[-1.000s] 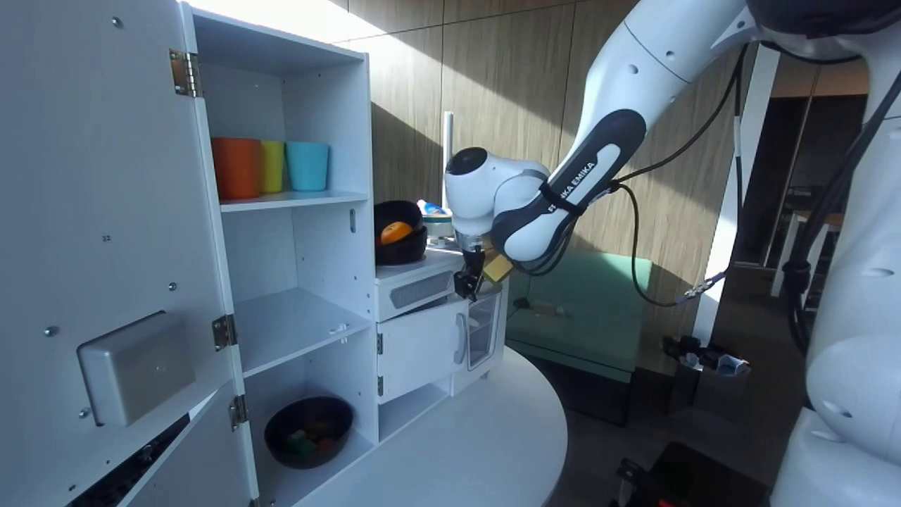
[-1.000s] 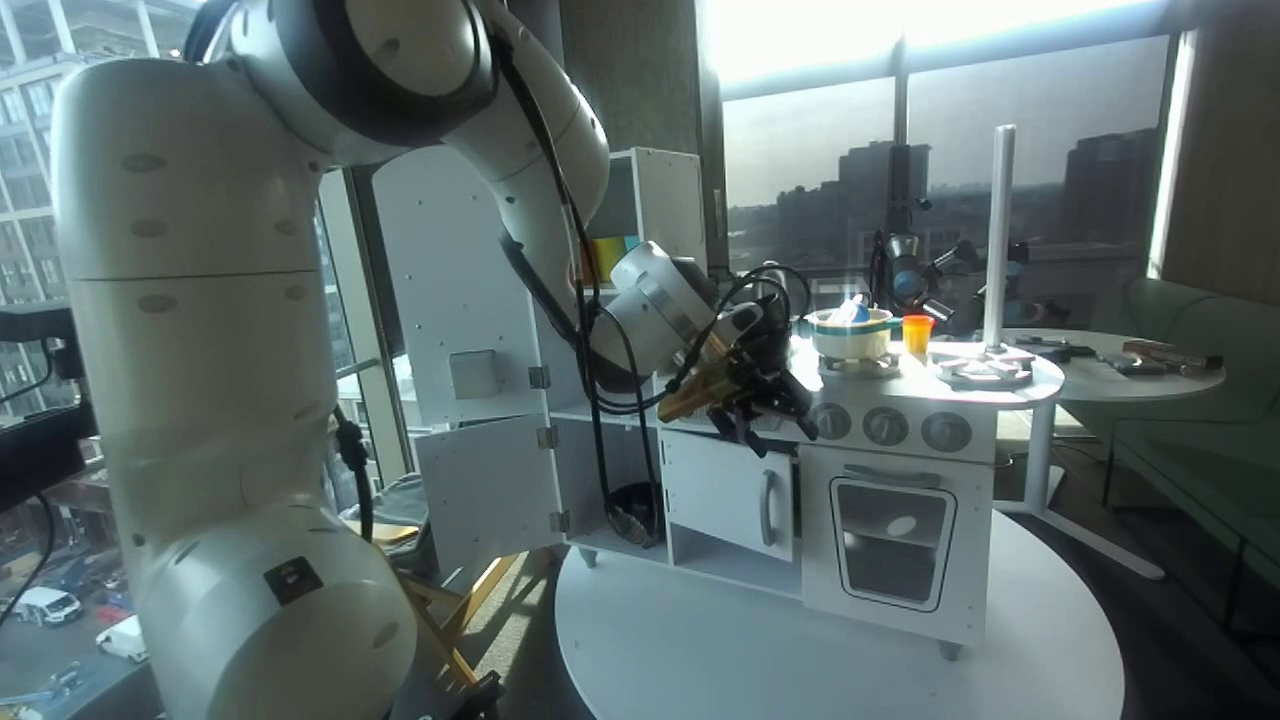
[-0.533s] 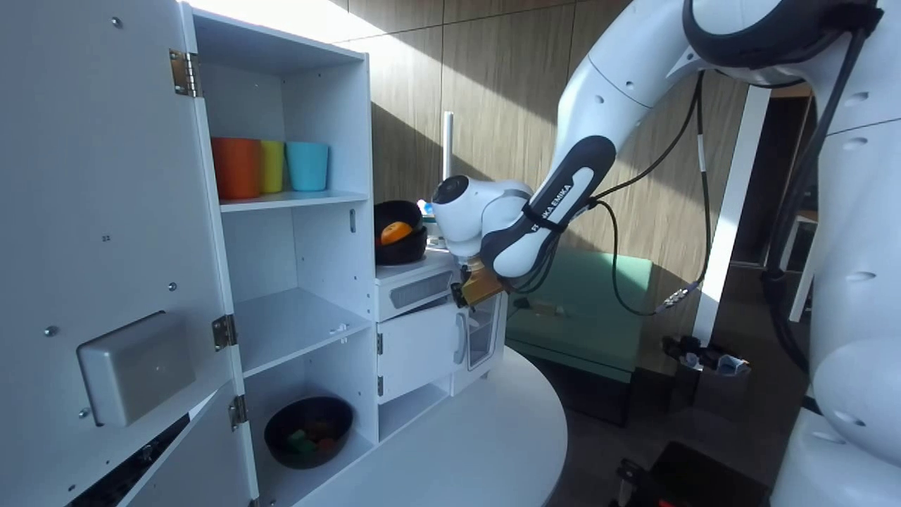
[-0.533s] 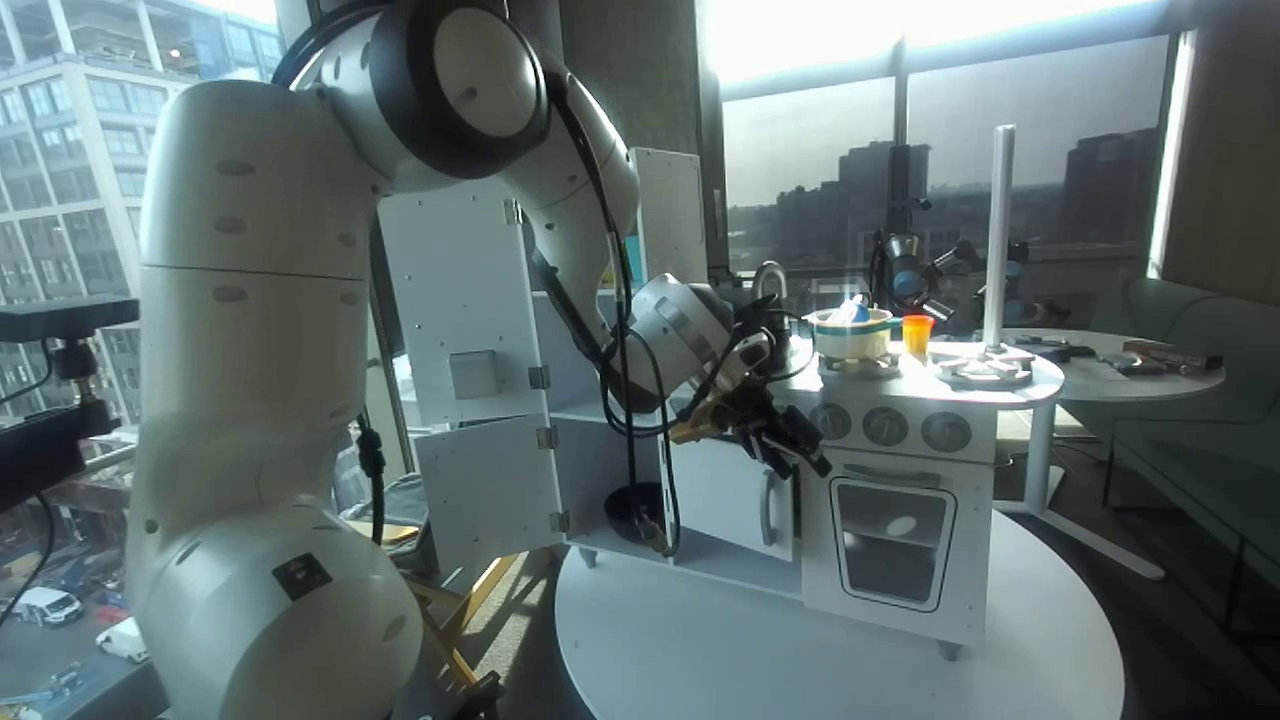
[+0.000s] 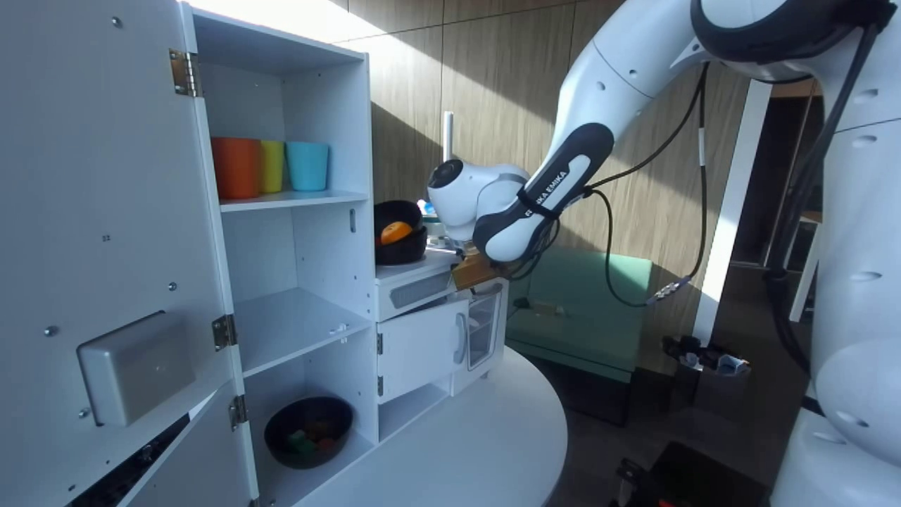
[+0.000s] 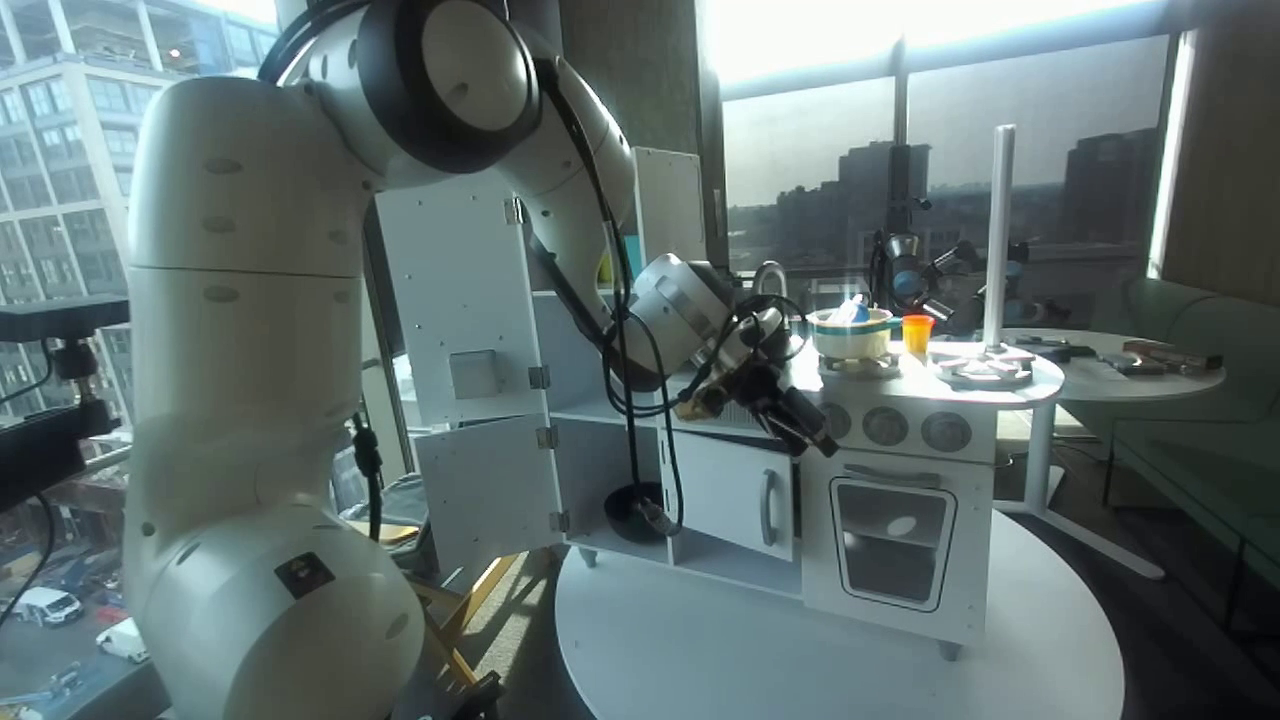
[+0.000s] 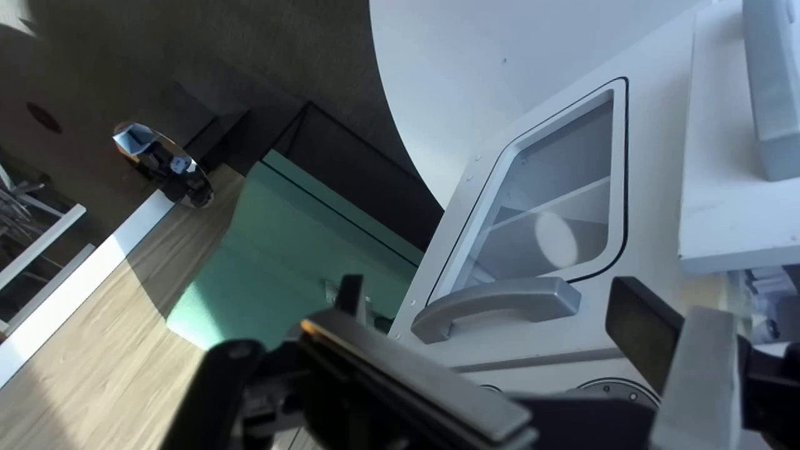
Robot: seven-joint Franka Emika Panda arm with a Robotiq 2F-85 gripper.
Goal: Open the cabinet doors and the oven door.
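Observation:
The tall cabinet doors, a large upper panel [image 5: 105, 176] with a grey box on it and a lower panel [image 5: 193, 458], stand swung open; they also show in an exterior view [image 6: 455, 300]. The oven door [image 7: 653, 187], white with a framed window and a grey handle [image 7: 500, 300], looks shut. It also shows in an exterior view [image 6: 965, 560]. My gripper [image 7: 492, 297] is open and empty, with the handle appearing between and beyond its fingers [image 7: 640, 331]. In an exterior view the gripper [image 6: 815, 445] hangs above and left of the handle. Whether they touch cannot be told.
A small counter door [image 6: 725, 490] with an upright handle stands ajar beside the oven. Knobs [image 6: 885, 427] sit above the oven. A pot [image 6: 850, 335], an orange cup [image 6: 917, 333] and a white pole [image 6: 1000, 240] stand on top. Black bowls [image 5: 405, 246] stand by the cabinet.
The arm has moved toward the oven and the wrist has turned, bringing the fingers nearer the oven handle; in the last half second it rose slightly. The doors have not moved.

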